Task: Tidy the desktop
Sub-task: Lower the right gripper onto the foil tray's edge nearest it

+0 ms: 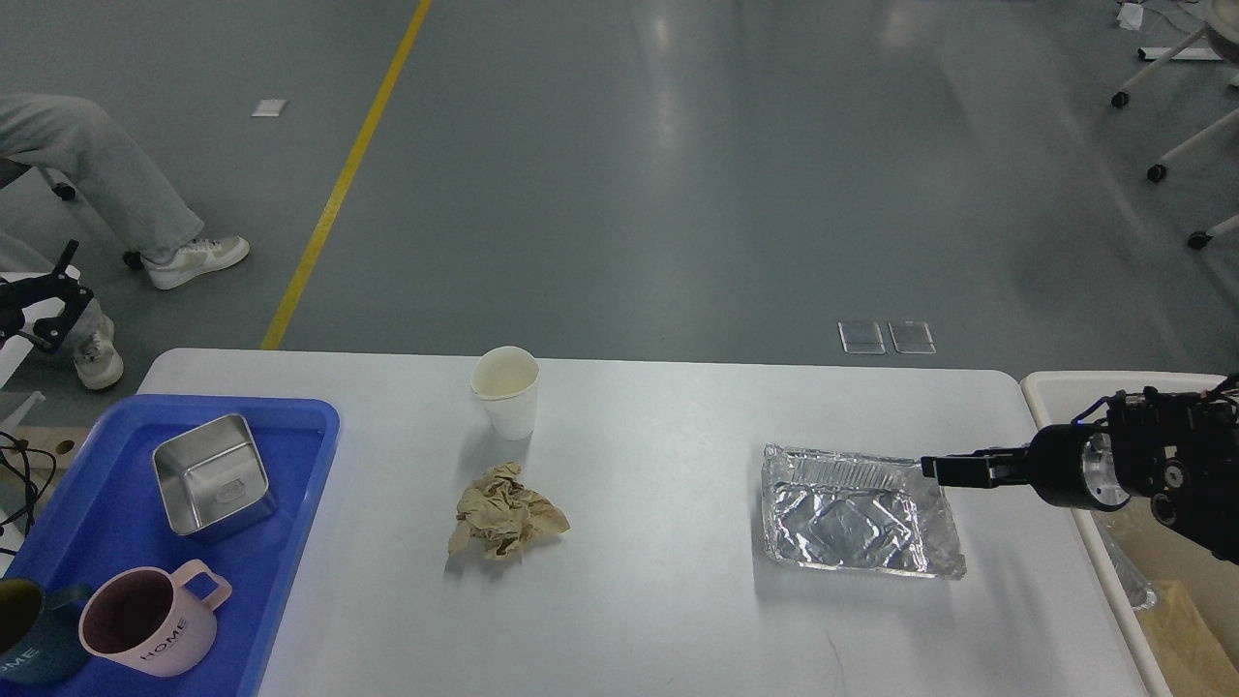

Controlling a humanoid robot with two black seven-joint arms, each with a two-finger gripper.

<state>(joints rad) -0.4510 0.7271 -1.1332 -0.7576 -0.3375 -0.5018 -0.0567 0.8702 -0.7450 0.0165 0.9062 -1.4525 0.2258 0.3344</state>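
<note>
The white desktop (pixel 668 620) carries a white paper cup (pixel 504 387), a crumpled brown paper ball (pixel 505 513) in front of it, and an empty foil tray (pixel 842 518) toward the right. My right gripper (pixel 935 469) reaches in from the right edge, its dark tips at the foil tray's back right corner, still well above the rim. It is seen side-on, so its two fingers cannot be told apart. My left gripper (pixel 44 300) is off the table at the far left, small and dark.
A blue tray (pixel 290 503) at the left holds a square steel container (pixel 211 474), a pink mug (pixel 145 620) and a dark blue mug (pixel 24 644). A cream bin (pixel 1065 387) stands off the right end. A seated person's legs (pixel 106 184) are at the far left.
</note>
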